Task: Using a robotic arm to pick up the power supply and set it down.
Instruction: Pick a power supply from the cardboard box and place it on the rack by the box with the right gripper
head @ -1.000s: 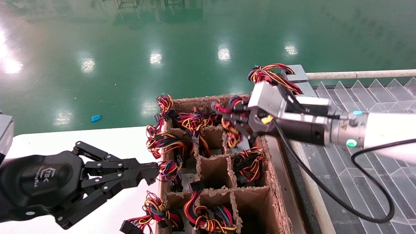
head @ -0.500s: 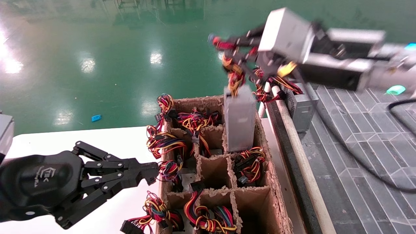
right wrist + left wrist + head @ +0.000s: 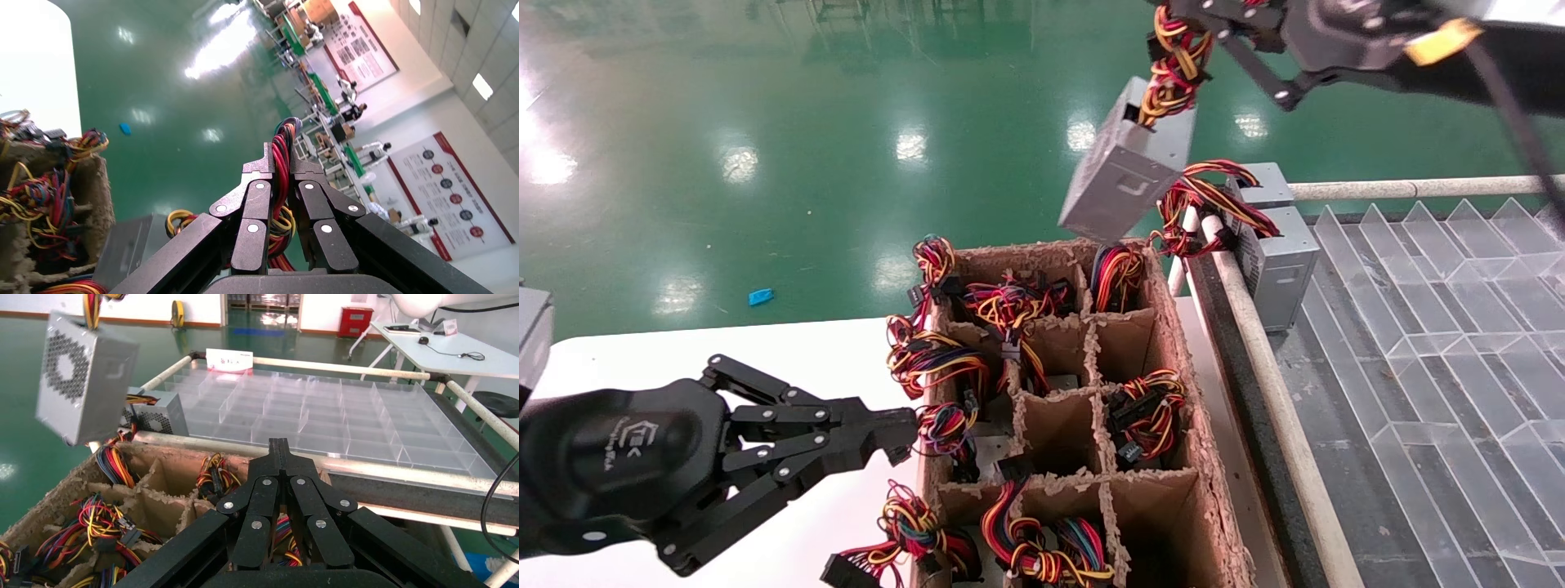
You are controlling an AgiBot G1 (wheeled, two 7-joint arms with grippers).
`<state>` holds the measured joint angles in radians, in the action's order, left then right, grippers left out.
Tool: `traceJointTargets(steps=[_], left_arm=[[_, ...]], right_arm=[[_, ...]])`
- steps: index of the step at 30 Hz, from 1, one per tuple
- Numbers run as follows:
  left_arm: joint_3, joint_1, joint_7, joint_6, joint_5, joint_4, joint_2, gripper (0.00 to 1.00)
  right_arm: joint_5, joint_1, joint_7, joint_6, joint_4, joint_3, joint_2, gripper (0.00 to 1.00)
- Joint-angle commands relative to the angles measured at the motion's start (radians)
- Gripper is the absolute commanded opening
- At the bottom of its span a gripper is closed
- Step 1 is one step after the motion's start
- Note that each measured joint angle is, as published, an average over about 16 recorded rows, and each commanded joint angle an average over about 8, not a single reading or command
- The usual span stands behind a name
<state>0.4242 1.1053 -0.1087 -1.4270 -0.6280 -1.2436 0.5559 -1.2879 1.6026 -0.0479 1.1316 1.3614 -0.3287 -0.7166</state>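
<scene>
Dangling by wires from right gripper (image 3: 1173,10): power supply (image 3: 1125,173), above box (image 3: 1214,490).

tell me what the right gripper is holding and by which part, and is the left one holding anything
The right gripper holds the power supply by its wire bundle, not the case; the box hangs tilted above the cardboard crate. The left gripper is shut, holding nothing.

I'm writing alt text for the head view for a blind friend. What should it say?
The right tool dangles a grey power supply by its wire bundle above a cardboard box of wire-filled compartments. The left tool waits, shut, at the box's left side.
</scene>
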Motion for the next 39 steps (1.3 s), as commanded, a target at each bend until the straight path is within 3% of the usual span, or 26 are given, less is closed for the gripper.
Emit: traceJointTargets(steps=[1, 9, 19, 30, 39], left_arm=[[0.0, 0.0, 0.0, 0.0, 0.0, 0.0, 0.0, 0.0], [0.0, 0.0, 0.0, 0.0, 0.0, 0.0, 0.0, 0.0], [0.0, 0.0, 0.0, 0.0, 0.0, 0.0, 0.0, 0.0], [0.0, 0.0, 0.0, 0.0, 0.0, 0.0, 0.0, 0.0], [0.0, 0.0, 0.0, 0.0, 0.0, 0.0, 0.0, 0.0]], right_arm=[[0.023, 0.003, -0.006, 0.019, 0.0, 0.01, 0.013, 0.0], [0.126, -0.025, 0.001, 0.135, -0.004, 0.05, 0.129, 0.0], [0.181, -0.088, 0.02, 0.184, -0.003, 0.095, 0.264, 0.0], [0.12, -0.158, 0.027, 0.13, -0.007, 0.118, 0.377, 0.0], [0.05, -0.225, 0.019, 0.065, -0.007, 0.101, 0.387, 0.0]])
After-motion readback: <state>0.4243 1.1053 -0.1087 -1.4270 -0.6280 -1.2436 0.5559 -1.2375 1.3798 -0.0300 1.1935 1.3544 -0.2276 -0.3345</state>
